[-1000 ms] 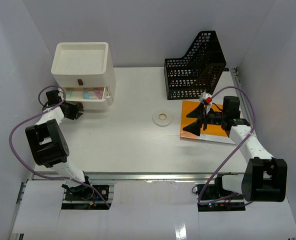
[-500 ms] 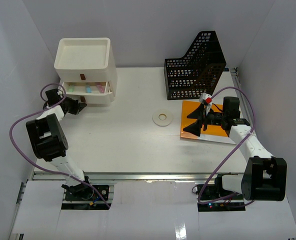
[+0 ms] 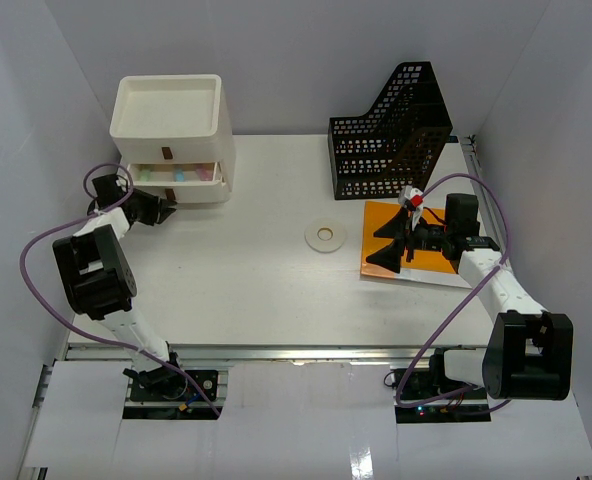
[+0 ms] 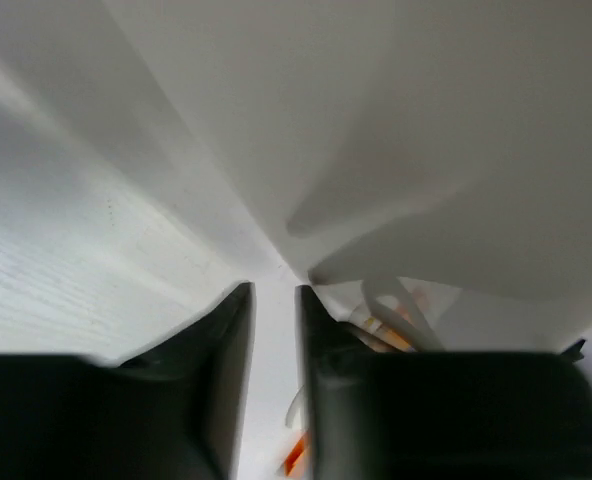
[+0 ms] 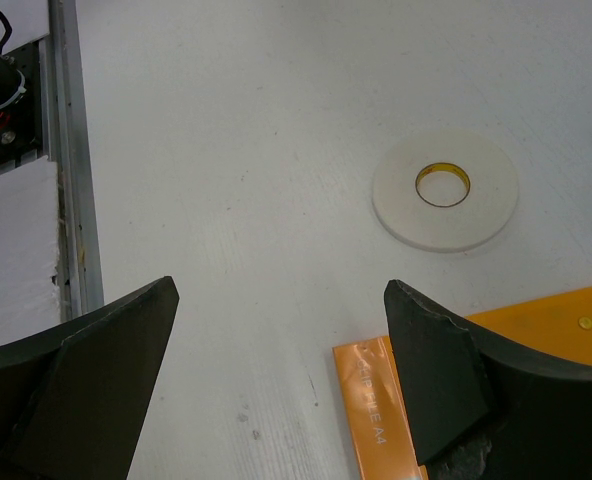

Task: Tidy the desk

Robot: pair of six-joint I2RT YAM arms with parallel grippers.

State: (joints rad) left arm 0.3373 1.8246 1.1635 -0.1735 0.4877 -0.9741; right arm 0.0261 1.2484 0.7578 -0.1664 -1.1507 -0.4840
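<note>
The boxy white plastic drawer unit point(image 3: 171, 140) sits farther right than a second ago, and its drawer point(image 3: 176, 176) is nearly shut. The left gripper point(image 3: 161, 210) beside it is slightly apart and empty. The right gripper point(image 3: 384, 243) gapes wide over a glossy orange sheet point(image 5: 371, 410), near a flat tape ring point(image 3: 325, 236) on the smooth white desk point(image 3: 256, 290) in front of the arms.

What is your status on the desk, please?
Left pincer narrowly apart beside drawer box; right pincer wide open, empty. Desk: tape roll, orange pad loose. No obstruction seen.
</note>
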